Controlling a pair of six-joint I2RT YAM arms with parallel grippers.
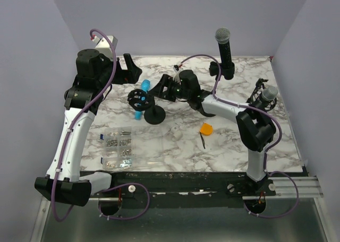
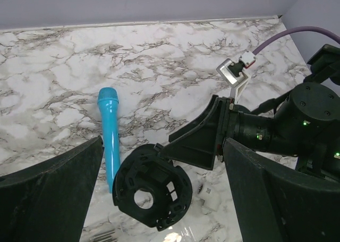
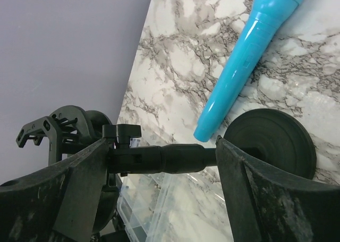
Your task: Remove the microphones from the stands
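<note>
Wrapping up: mic looks already out of the stand

Right claw (image 3: 162,146) is spread wide, straddling the stand (image 3: 175,158) post and pinching nothing. Just past it the mount ring (image 2: 151,194) sits empty. The blue microphone (image 2: 110,138) lies flat on the tabletop (image 1: 175,152), its tail just beside the round base (image 3: 273,141). Removal looks done to me. The next move calls for backing out without tipping the stand. Left claw (image 2: 163,144) is also spread, empty, hovering above. The right arm reaches low leftward, and the left arm is elbow-high, angled inward.

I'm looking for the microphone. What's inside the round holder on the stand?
Nothing. The round holder is empty; the table shows through its middle hole. The blue microphone lies on the table beside it. The holder's underside is hidden.
</note>
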